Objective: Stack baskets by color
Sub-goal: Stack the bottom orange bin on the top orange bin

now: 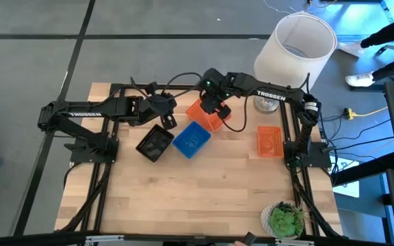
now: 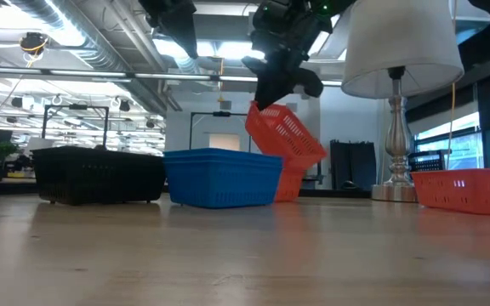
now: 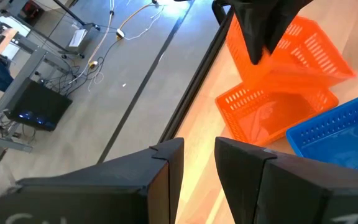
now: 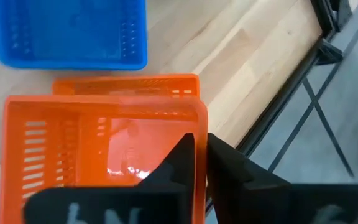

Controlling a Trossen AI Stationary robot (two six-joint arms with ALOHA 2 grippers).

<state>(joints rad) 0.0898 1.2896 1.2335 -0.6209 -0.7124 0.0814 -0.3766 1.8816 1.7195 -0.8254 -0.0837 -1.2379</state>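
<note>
An orange basket hangs tilted under my right gripper, which is shut on its wall, above a second orange basket that sits flat on the table near the far edge. A blue basket and a black basket stand on their bottoms to the left of it. A third orange basket stands apart on the right. My left gripper hovers open over the table near the black basket's far side, holding nothing. My right gripper holds the tilted orange basket by one side wall at its rim, one finger inside the basket and one outside. The fingers come slanting down from above. The basket tips steeply, its raised side at the fingers and its low edge down in the orange basket beneath.
A big white lampshade on a metal base stands at the far right corner. A green plant sits at the near right corner. The near half of the wooden table is bare board.
</note>
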